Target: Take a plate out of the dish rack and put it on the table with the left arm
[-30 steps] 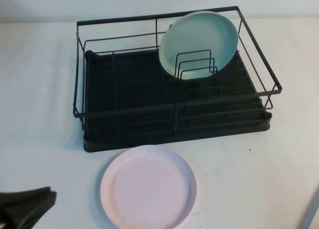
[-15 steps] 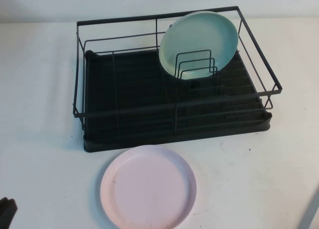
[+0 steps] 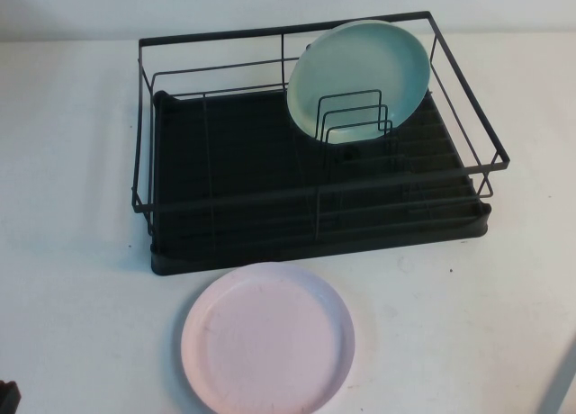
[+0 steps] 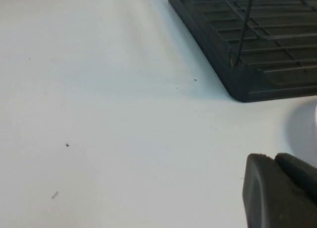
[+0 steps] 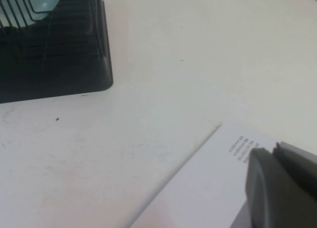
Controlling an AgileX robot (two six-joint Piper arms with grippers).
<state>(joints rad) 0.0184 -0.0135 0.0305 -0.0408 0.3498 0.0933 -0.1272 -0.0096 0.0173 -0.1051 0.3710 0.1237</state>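
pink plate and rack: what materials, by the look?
Pink plate, flat on the table: likely matte plastic or melamine, no glare. Dish rack: thin black coated wire, ribbed plastic-looking tray. Left gripper and right gripper sit low, clear of both.

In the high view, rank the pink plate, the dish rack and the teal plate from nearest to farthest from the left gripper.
The left gripper is only a dark sliver at the high view's bottom-left corner.
1. Pink plate: flat on the table, in front of the rack.
2. Dish rack: behind the pink plate.
3. Teal plate: upright in the rack's far right part.
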